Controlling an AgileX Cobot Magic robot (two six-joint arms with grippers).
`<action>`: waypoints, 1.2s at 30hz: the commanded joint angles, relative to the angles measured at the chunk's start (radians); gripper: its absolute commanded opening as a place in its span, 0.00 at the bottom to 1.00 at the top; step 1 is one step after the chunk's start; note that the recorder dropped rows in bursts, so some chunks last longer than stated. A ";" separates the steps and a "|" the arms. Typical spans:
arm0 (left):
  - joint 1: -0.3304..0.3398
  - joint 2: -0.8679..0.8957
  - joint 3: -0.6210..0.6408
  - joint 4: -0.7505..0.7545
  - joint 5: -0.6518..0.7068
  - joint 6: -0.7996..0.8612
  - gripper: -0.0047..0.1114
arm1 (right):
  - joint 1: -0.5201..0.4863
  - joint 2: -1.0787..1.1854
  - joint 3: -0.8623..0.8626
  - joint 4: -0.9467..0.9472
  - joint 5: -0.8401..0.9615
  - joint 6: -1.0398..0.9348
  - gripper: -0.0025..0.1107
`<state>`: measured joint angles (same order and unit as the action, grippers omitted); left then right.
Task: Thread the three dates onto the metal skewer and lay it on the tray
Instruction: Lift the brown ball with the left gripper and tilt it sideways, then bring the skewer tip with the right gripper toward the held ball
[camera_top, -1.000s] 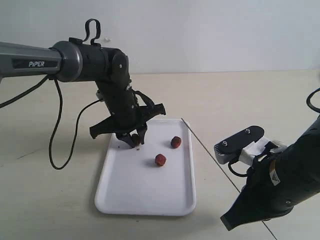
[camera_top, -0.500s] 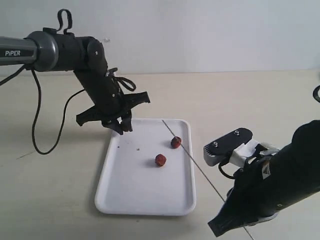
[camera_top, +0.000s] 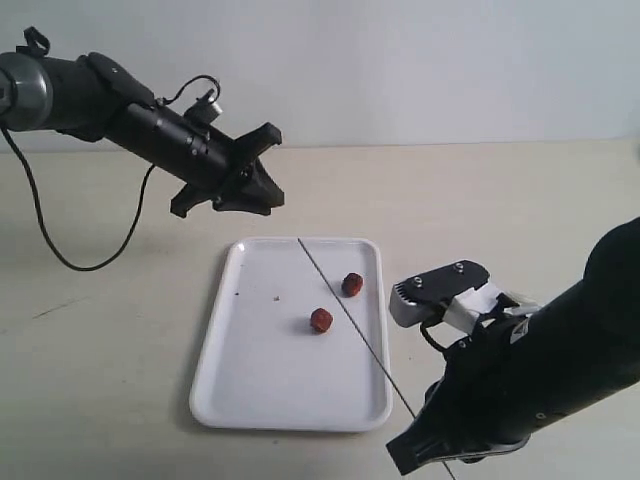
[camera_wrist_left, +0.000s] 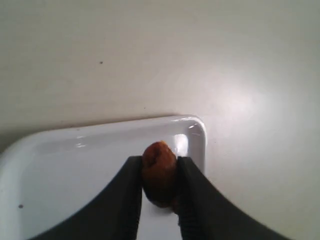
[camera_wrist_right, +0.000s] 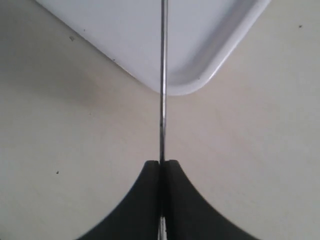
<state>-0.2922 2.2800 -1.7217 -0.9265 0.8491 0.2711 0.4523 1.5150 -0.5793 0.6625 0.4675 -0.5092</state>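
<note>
My left gripper (camera_top: 262, 196) hangs in the air behind the white tray's (camera_top: 250, 385) far left corner, shut on one reddish-brown date (camera_wrist_left: 159, 172). That date does not show in the exterior view. In the left wrist view the tray's corner (camera_wrist_left: 196, 131) lies below the fingers. Two more dates (camera_top: 352, 284) (camera_top: 321, 320) lie on the tray's right half. My right gripper (camera_top: 425, 442) is low at the front right, shut on the metal skewer (camera_top: 345, 322). The rod slants over the tray's right side toward its far edge. The right wrist view shows the skewer (camera_wrist_right: 162, 75) clamped at the gripper (camera_wrist_right: 162, 163).
The pale tabletop (camera_top: 480, 210) runs around the tray on all sides. A black cable (camera_top: 60, 262) droops from the left arm above the table at the left. A white wall stands behind.
The left gripper rose off the tray with the date and swung back. The right arm shifted left, carrying the skewer from beside the tray to over its right half.
</note>
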 joint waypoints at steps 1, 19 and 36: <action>0.013 -0.013 0.001 -0.151 0.029 0.157 0.26 | 0.002 0.000 0.003 0.145 -0.003 -0.099 0.02; 0.013 -0.013 0.001 -0.175 0.090 0.230 0.26 | 0.002 0.133 0.002 0.802 0.048 -0.598 0.02; 0.013 -0.013 0.001 -0.177 0.099 0.249 0.26 | 0.002 0.258 -0.039 1.056 0.157 -0.799 0.02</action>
<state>-0.2806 2.2785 -1.7217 -1.0919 0.9426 0.5139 0.4523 1.7583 -0.5876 1.7042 0.6053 -1.2903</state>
